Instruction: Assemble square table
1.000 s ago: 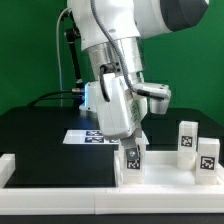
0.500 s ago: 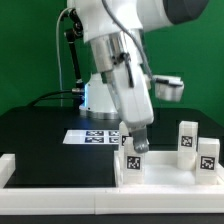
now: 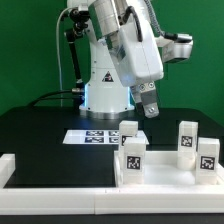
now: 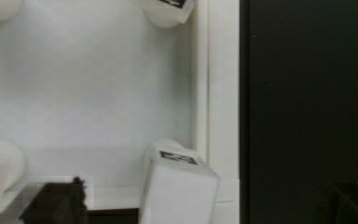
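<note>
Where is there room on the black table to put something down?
The black table is bare on the exterior view's left, between the marker board and the white border rail. It is crowded on that view's right, where white legs stand close together on the tabletop. The gripper hangs open above them.

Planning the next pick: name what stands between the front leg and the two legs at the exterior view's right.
Nothing: the exterior view shows only bare tabletop there.

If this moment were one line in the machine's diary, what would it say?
gripper: open, holding nothing, above tabletop | four legs upright on tabletop | marker board behind
</note>
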Tool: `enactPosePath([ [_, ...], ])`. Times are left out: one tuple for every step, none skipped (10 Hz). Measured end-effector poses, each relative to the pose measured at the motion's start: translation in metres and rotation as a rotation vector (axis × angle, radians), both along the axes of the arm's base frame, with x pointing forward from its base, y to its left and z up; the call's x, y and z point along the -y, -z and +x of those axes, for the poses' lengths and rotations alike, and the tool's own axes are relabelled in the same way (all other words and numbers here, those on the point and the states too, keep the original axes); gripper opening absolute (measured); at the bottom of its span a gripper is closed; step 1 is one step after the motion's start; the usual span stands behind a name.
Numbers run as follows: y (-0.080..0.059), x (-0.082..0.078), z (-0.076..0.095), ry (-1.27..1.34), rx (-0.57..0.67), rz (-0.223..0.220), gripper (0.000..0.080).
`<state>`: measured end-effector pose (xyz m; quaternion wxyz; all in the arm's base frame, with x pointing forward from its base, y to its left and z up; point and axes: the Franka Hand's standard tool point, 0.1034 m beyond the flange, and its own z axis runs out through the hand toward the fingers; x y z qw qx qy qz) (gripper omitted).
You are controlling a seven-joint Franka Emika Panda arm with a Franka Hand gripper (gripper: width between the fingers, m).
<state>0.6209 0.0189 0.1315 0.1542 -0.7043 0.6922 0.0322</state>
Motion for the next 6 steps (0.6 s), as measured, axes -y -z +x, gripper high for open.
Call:
enactPosePath([
  [0.0002,-0.0001,-0.0001,0.000,0.000,0.000,0.0649],
  [0.0003,-0.0001,-0.0001,0.000,-0.001,0.000,0.0649],
  [0.0004,-0.0001,-0.0001,0.000,-0.001,0.000,0.0649],
  [0.0004,-0.0001,-0.0001,0.000,-0.001,0.000,0.0649],
  [0.0004,-0.0001,-0.0001,0.000,-0.001,0.000,0.0649],
  [0.0004,-0.0001,-0.0002,0.000,-0.001,0.000,0.0649],
])
